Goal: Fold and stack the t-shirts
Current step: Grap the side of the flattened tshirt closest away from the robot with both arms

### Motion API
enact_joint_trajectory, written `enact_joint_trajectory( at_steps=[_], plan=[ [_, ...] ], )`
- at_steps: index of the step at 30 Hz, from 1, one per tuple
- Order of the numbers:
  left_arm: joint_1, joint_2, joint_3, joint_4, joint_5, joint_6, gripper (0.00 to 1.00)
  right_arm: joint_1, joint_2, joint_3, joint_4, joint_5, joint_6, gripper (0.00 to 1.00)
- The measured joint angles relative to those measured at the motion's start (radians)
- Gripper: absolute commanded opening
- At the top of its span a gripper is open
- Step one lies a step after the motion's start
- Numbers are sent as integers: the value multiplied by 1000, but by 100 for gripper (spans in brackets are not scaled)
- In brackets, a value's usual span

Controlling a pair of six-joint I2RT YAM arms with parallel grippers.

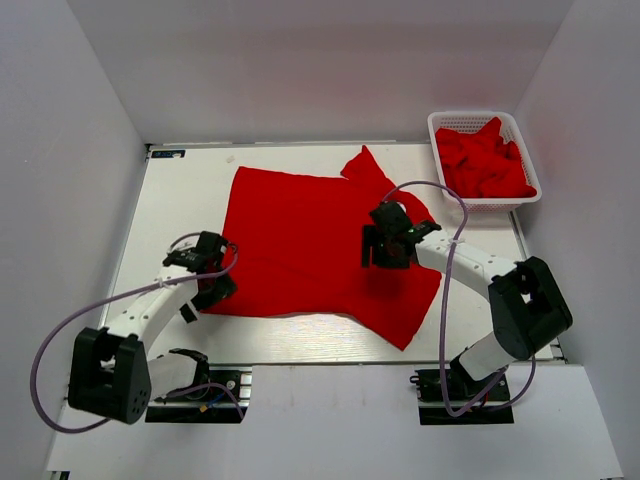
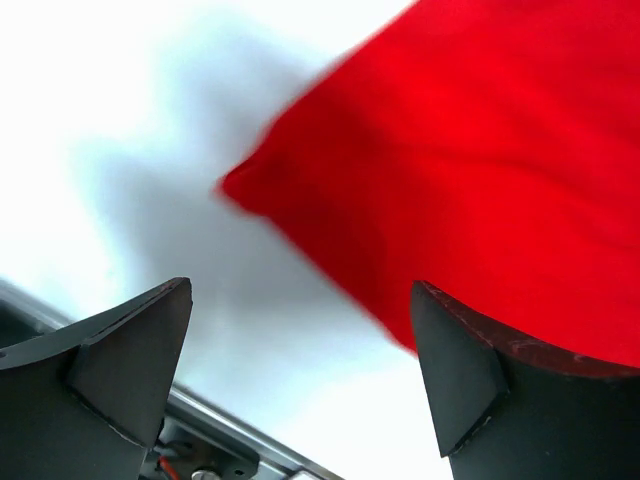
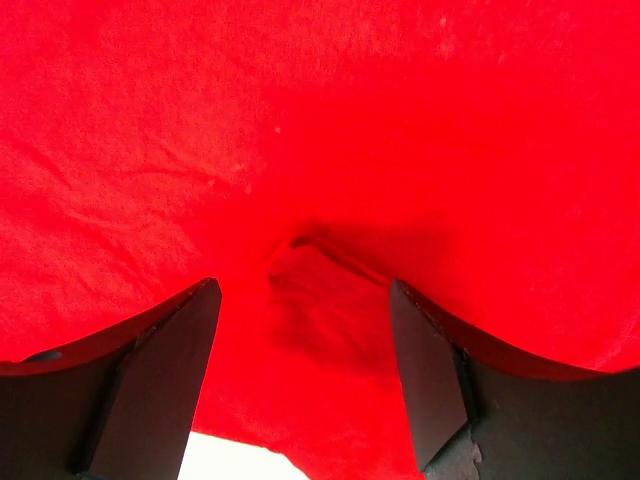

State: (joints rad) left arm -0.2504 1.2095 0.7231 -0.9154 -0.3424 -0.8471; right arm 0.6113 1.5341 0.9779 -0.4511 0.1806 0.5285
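The t-shirt [image 1: 300, 240] lies spread across the middle of the white table [image 1: 185, 195], red and mostly flat.

The left gripper [image 1: 214, 288] is at its near-left corner with its jaws standing wide apart and nothing between them. In the left wrist view, that corner of the cloth [image 2: 240, 185] shows as a blunt point against the bare table, above the gap between the two dark fingers [image 2: 130, 365].

The right gripper [image 1: 383, 255] hangs over the right half of the shirt, also spread open and holding nothing. The right wrist view shows mostly red fabric between the fingers [image 3: 160, 370], with a small raised pucker [image 3: 305, 250] in the cloth just ahead of them. I cannot tell whether the tips touch the fabric.

A white slotted basket [image 1: 437, 125] sits at the far-right corner of the table, filled with a crumpled heap of more red shirts [image 1: 485, 160].

The spread shirt has a sleeve [image 1: 365, 162] sticking out at its far edge, and its near-right part [image 1: 405, 325] reaches down close to the table's near edge.

Bare table shows along the left side, along the far edge and in a strip in front of the hem. White walls [image 1: 60, 150] close in the table on the left, right and far sides.
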Motion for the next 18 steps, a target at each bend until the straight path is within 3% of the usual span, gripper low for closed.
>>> enact_joint_trajectory(
  at_steps=[9,12,13,18],
  plan=[
    [26,-68,-81,-32,-87,-130,100,12,0,0,34,23,15,74],
    [40,-43,-97,21,-108,-138,84,14,0,0,37,27,15,74],
    [45,-26,-104,35,-117,-139,75,14,0,0,38,29,15,75],
    [62,57,-119,100,-132,-147,59,18,14,0,43,53,18,75]
  ],
)
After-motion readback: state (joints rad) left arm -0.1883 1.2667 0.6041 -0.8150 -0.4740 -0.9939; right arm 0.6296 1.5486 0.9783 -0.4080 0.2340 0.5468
